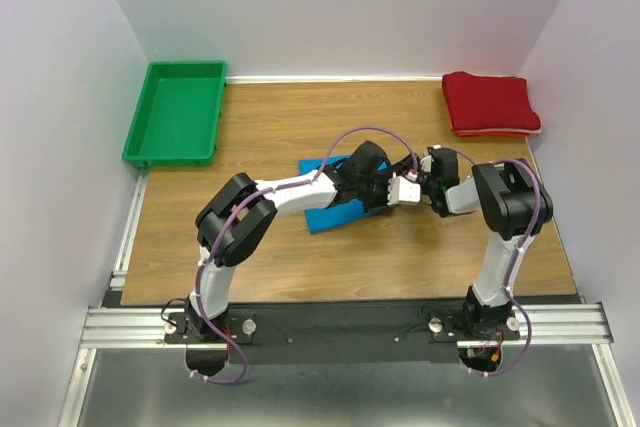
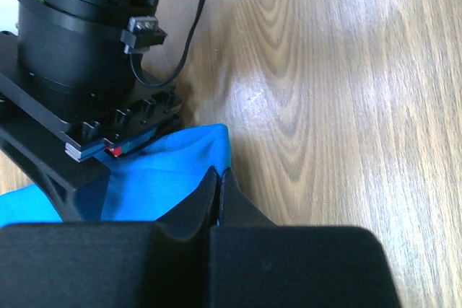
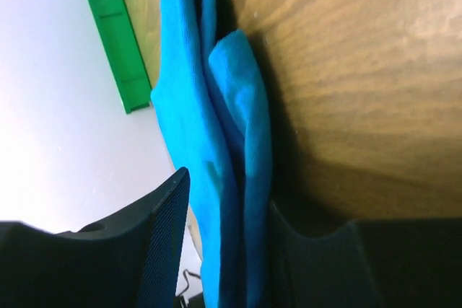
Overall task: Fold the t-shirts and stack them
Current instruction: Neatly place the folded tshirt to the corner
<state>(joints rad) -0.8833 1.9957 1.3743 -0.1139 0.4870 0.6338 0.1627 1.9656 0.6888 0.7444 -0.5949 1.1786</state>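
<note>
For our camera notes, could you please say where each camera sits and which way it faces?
Top external: above and behind the robot, looking down on the table; left arm and right arm show.
Left wrist: on the left arm, facing down past the shut left gripper; the right arm's wrist intrudes.
Right wrist: on the right arm, facing the green tray; right gripper is closing on the blue t-shirt.
All three show that shirt.

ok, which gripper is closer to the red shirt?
Right. The right gripper is mid-table at the blue shirt, on the side toward the red shirt; the left gripper sits just nearer the robot.
</note>
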